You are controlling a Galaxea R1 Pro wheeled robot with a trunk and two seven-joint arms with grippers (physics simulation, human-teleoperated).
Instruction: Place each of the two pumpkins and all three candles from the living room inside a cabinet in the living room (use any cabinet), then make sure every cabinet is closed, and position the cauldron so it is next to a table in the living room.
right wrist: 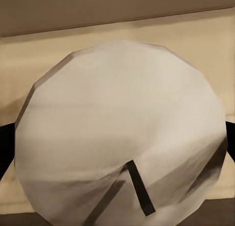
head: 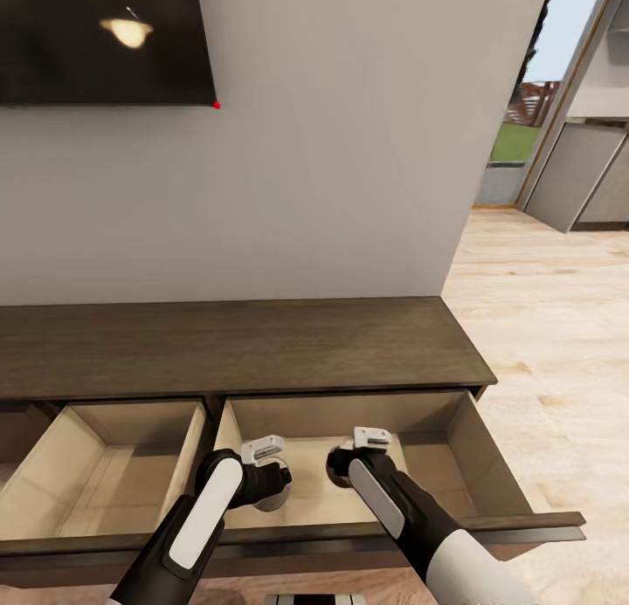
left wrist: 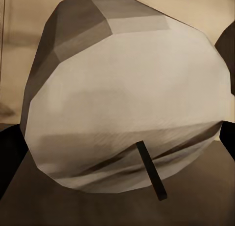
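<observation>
Reaching into the open right-hand drawer of the long dark-brown wood cabinet (head: 262,343), both arms hang over its pale beige floor. The left end effector (head: 278,485) clenches a stubby pale grey-white candle (left wrist: 122,103) with a dark wick, dark fingers (left wrist: 10,157) at its sides. The right end effector (head: 339,465) likewise grips a second pale candle (right wrist: 120,133).

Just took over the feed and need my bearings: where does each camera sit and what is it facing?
Head view: on the head, looking down at the cabinet, its open right drawer; both forearms show.
Left wrist view: by the left gripper, looking at a candle close up.
Right wrist view: by the right gripper, looking at another candle.
Shared: the drawer's beige inside.
</observation>
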